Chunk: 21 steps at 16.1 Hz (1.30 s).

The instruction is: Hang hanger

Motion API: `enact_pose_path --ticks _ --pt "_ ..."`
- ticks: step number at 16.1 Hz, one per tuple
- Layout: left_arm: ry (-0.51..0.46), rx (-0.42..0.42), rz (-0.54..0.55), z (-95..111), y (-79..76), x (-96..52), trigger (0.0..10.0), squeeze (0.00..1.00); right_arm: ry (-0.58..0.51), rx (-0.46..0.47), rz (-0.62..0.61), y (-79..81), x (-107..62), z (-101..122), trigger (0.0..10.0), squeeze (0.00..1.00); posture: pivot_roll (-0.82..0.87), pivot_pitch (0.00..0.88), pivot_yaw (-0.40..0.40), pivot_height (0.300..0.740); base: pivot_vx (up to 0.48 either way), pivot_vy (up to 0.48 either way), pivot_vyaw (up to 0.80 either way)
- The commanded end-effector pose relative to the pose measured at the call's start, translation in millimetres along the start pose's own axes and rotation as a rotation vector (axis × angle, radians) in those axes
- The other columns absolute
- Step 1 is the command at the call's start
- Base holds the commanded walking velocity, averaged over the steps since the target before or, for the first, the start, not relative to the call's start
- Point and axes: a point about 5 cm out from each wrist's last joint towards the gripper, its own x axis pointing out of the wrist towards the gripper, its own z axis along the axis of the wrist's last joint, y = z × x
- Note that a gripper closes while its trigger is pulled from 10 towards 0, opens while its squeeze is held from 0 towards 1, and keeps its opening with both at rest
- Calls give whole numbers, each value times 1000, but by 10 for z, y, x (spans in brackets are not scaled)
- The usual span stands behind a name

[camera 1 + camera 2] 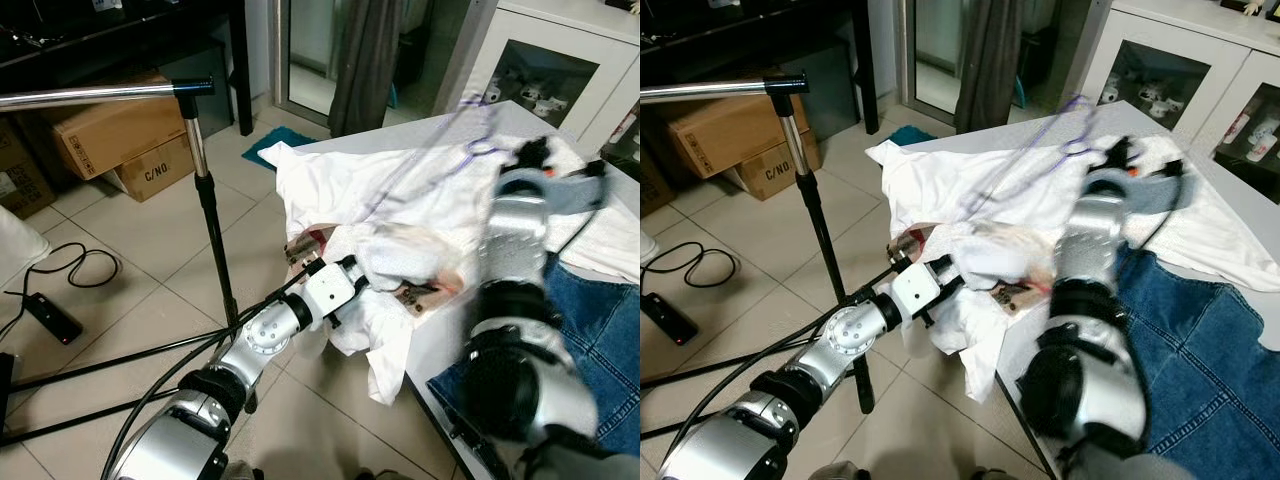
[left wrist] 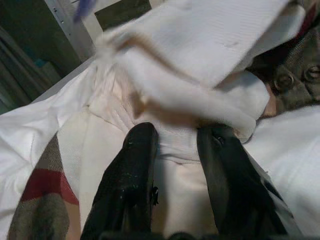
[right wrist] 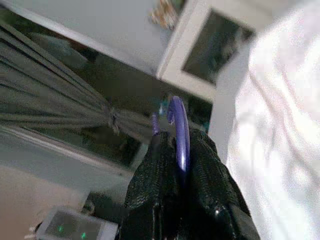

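On the tiled floor at far left lie a black cable (image 1: 60,262) and cardboard boxes (image 1: 120,135) beneath a dark desk. Beside them stands a rack (image 1: 205,190), its chrome rail (image 1: 90,95) running off to the left. Between rack and table the left gripper (image 2: 175,150) reaches into a heap of white clothes (image 1: 390,200), its fingers (image 2: 132,175) narrowly apart around a fold of cloth with a plaid lining. Right of the heap, jeans (image 1: 590,330) lie on the table (image 1: 440,340); a curtain and a white cabinet (image 1: 560,60) stand behind. Over the clothes, the purple hanger (image 1: 440,160) slants from the heap up toward the right gripper (image 3: 179,145), whose fingers are clamped on its hook; motion blurs it.
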Motion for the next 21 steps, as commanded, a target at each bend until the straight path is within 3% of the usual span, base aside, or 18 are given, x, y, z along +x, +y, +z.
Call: enact_pose_path --ticks 1,2,5,6,7,8,9,10,12,14,17,21 --pt "14 3 -16 -24 -50 -4 10000 0 -26 -46 35 78 29 32 0 0 82 29 -55 740 0 0 0" --pt "14 2 -19 -27 -59 -6 10000 0 -69 -167 80 121 43 82 0 0 82 30 -56 740 0 0 0" --pt "13 1 -14 -26 -53 -8 10000 0 -71 -216 106 94 62 120 0 0 84 31 -58 740 0 0 0" --pt "11 2 -10 -25 -47 -10 10000 0 -63 -249 161 102 56 137 0 0 85 31 -59 740 0 0 0" --pt "8 -6 2 -27 -32 -20 10000 0 -28 -274 315 195 5 123 0 0 82 31 -57 740 0 0 0" --pt "7 -9 4 -28 -29 -22 10000 0 -20 -273 348 216 -9 114 1765 0 82 31 -57 740 0 0 0" --pt "0 -15 12 -22 -15 -27 10000 0 -10 -335 444 269 -60 110 4510 0 77 32 -54 740 0 0 0" --pt "-19 -16 20 -3 2 -32 10000 0 -19 -415 526 319 -109 125 10000 0 72 32 -51 740 0 0 0" --pt "-72 -8 53 73 67 -26 10000 0 -61 -529 632 417 -157 201 10000 0 68 33 -50 740 0 0 0" --pt "-100 -1 80 120 114 -19 10000 0 -55 -574 709 487 -190 240 10000 0 68 34 -50 740 0 0 0" --pt "-151 20 112 209 185 -14 10000 0 131 -590 954 593 -386 174 10000 0 72 33 -52 740 0 0 0" --pt "-193 35 124 271 212 -34 10000 0 333 -541 1015 524 -519 94 10000 0 67 33 -53 740 0 0 0"
